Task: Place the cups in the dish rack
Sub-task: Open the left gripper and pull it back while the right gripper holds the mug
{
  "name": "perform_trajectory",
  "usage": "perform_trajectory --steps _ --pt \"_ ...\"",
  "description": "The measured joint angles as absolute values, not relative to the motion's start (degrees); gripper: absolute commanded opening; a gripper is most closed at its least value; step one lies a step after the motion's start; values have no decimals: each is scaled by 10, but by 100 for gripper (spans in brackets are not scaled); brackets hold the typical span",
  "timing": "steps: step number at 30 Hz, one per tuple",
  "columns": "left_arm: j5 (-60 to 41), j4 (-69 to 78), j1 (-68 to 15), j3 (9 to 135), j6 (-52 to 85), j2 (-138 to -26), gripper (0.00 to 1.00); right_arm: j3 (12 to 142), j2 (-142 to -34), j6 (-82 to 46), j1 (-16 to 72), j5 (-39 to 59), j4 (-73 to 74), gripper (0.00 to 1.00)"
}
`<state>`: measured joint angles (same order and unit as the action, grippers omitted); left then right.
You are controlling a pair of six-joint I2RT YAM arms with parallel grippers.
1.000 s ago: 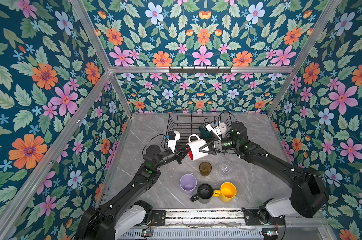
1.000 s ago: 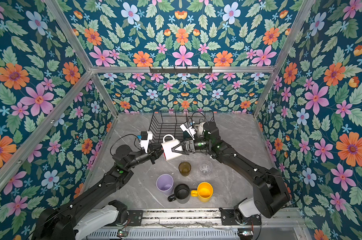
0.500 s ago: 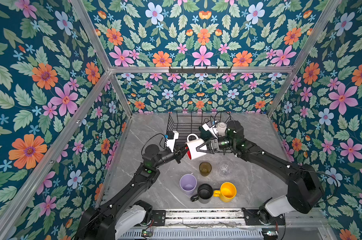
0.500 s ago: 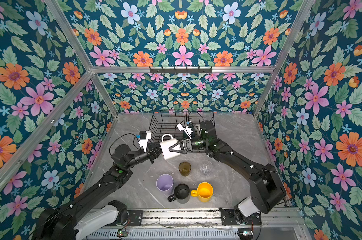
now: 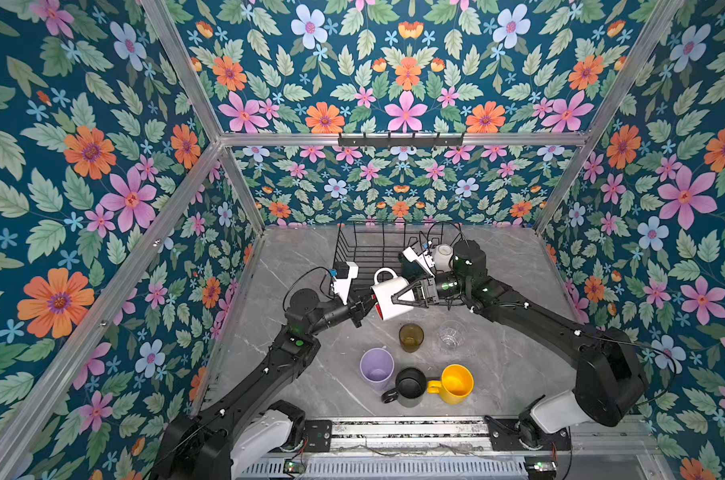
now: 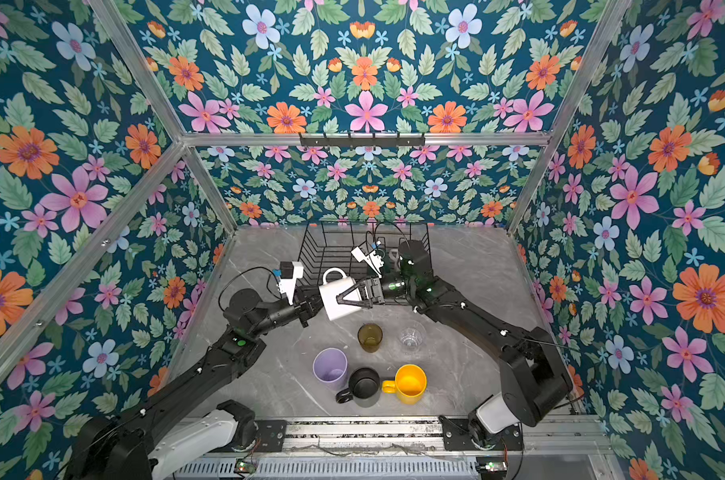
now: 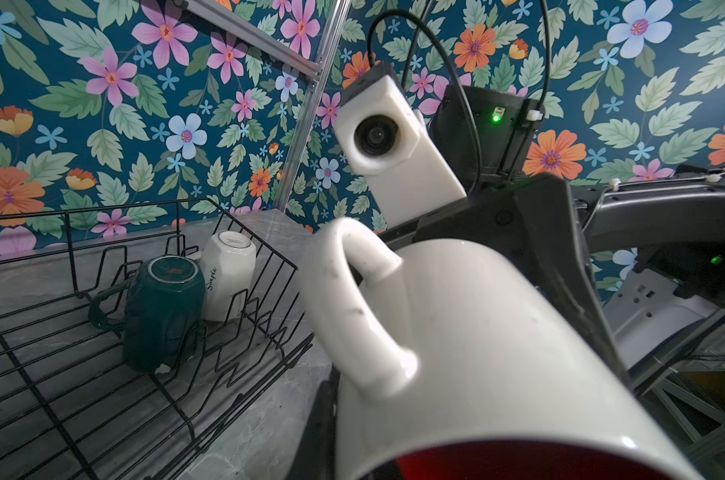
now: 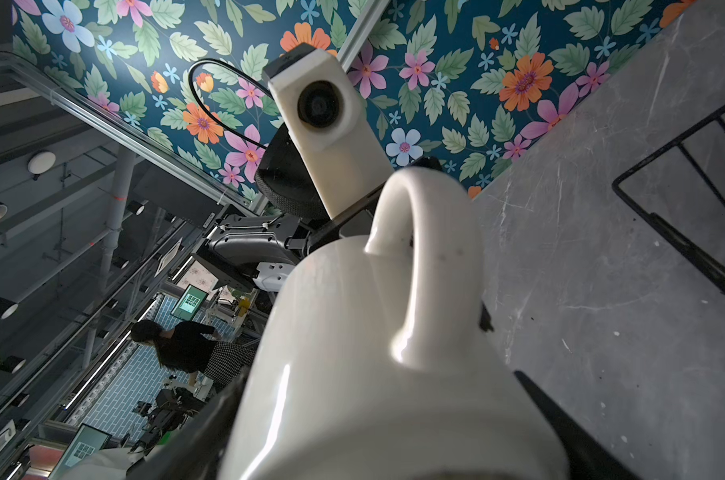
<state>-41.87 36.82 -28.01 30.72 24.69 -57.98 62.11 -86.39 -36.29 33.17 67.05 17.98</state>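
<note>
A white mug with a red inside [image 5: 390, 297] [image 6: 340, 297] [image 7: 477, 332] [image 8: 373, 353] hangs on its side in front of the dish rack [image 5: 352, 249] [image 6: 323, 249] [image 7: 65, 224] [image 8: 685, 232]. My left gripper [image 5: 367, 309] [image 6: 313, 307] [image 7: 356, 457] is shut on its rim. The right gripper [image 5: 400, 300] [image 6: 350, 300] stands open astride the mug's body; whether it touches is unclear. Upside down in the rack stand a dark-green mug [image 7: 161, 307] and a cream mug [image 7: 228, 270] [image 5: 442, 253].
On the table near the front stand an amber glass [image 5: 410, 336], a clear glass [image 5: 450, 336], a lilac tumbler [image 5: 376, 365], a black mug [image 5: 410, 384] and a yellow mug [image 5: 456, 383]. A black hook rail [image 5: 400, 140] hangs on the back wall.
The right arm has reached further left, so its jaws sit deeper over the white mug and a little narrower. The left gripper and the mug have hardly moved.
</note>
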Motion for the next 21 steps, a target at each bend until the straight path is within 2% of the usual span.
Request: perform_trajectory --steps 2,4,6,7,21 --pt "-419 366 -280 308 247 -581 0 621 -864 -360 332 670 176 46" --pt "-420 363 -279 308 247 -582 0 621 -864 -360 332 670 173 32" --pt "-420 363 -279 309 247 -583 0 622 -864 -359 332 670 171 14" --pt "-421 362 -279 309 247 -583 0 622 -864 -358 332 670 170 0" --pt "-424 366 -276 320 255 -586 0 634 -846 -356 333 649 146 0"
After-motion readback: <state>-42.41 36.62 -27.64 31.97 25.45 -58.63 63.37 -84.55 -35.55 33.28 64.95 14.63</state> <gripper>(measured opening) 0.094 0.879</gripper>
